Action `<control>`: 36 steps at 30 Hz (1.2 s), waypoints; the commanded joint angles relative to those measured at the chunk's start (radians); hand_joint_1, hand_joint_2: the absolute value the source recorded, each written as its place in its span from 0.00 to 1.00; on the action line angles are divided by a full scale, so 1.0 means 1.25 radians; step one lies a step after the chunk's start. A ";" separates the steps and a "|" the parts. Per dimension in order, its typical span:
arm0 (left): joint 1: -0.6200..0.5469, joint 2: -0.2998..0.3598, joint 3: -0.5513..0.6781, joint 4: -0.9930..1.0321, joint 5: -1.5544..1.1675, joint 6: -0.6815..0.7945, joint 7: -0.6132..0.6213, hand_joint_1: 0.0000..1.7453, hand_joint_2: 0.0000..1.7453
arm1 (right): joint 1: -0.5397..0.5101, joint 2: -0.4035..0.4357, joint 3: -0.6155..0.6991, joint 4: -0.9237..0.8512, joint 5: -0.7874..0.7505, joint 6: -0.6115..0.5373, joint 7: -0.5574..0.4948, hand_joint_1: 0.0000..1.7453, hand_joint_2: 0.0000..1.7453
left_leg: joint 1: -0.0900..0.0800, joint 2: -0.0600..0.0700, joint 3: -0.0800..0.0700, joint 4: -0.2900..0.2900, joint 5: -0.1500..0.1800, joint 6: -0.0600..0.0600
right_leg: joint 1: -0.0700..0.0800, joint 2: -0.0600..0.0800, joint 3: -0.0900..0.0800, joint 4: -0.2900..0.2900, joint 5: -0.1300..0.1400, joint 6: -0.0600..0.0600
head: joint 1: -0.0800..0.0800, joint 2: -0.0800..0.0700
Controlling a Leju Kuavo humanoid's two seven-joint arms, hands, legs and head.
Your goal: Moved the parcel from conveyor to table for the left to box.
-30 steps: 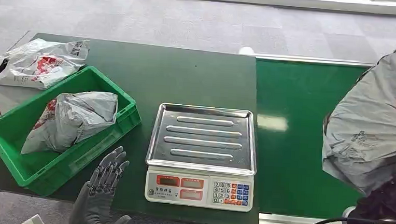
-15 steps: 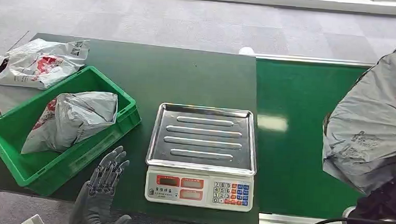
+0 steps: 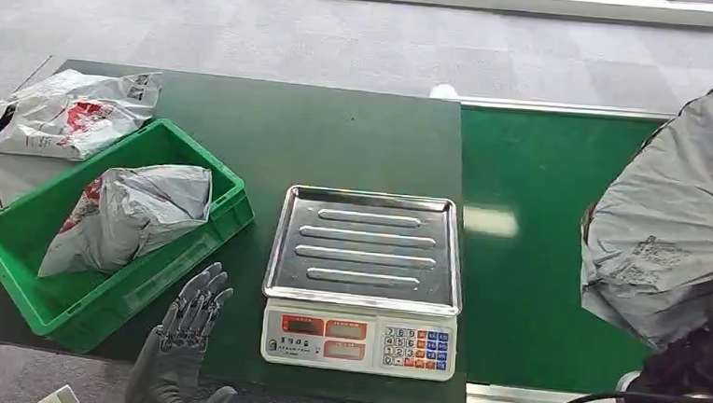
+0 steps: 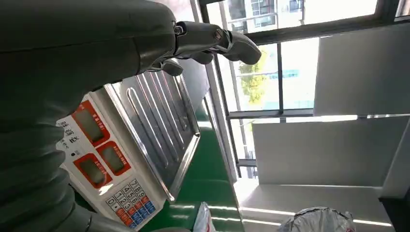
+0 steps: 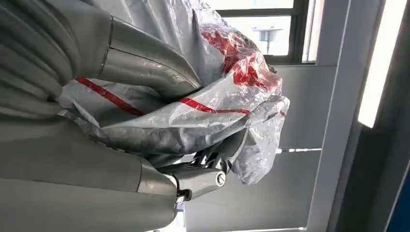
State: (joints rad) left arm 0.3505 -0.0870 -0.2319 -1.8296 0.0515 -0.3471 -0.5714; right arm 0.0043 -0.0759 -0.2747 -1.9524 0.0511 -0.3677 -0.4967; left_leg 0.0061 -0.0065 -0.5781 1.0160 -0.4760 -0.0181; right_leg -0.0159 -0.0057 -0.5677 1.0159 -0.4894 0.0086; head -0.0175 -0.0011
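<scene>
The right hand holds a grey parcel with red print up in the air at the right side, above the green conveyor; its fingers are wrapped around the crinkled plastic, with the thumb pressing across the front. The parcel hangs clear of the belt and has not reached the table.

The left hand sits low at the near edge of the table, just in front of the green box, open with its fingers pointing up and close together and holding nothing. A second grey parcel lies inside that box, and a white mailer bag rests on the table at the far left corner, just beyond the box. Between the box and the conveyor stands a weighing scale with a bare steel tray and a keypad facing the robot.
</scene>
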 commanded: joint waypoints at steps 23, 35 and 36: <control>-0.012 -0.002 0.027 0.031 -0.002 -0.002 0.003 0.00 1.00 | -0.009 -0.002 0.025 0.014 -0.003 0.001 0.001 1.00 1.00 | 0.000 0.001 0.001 -0.002 0.001 0.000 | 0.000 0.001 0.001 -0.002 0.001 -0.001 | 0.000 0.000; -0.012 -0.002 0.027 0.031 -0.002 -0.002 0.003 0.00 1.00 | -0.009 -0.002 0.025 0.014 -0.003 0.001 0.001 1.00 1.00 | 0.000 0.001 0.001 -0.001 0.000 0.000 | 0.000 0.001 0.001 -0.001 0.001 0.000 | 0.000 0.000; -0.012 -0.002 0.027 0.031 -0.002 -0.002 0.003 0.00 1.00 | -0.009 -0.002 0.025 0.014 -0.003 0.001 0.001 1.00 1.00 | 0.001 0.002 0.002 -0.003 0.001 0.000 | 0.001 0.002 0.002 -0.004 0.002 -0.001 | 0.000 0.000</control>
State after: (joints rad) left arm 0.3502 -0.0870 -0.2319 -1.8296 0.0515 -0.3471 -0.5711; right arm 0.0044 -0.0763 -0.2747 -1.9524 0.0511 -0.3677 -0.4967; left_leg 0.0061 -0.0065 -0.5781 1.0160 -0.4760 -0.0181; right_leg -0.0158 -0.0057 -0.5678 1.0159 -0.4895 0.0086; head -0.0175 -0.0011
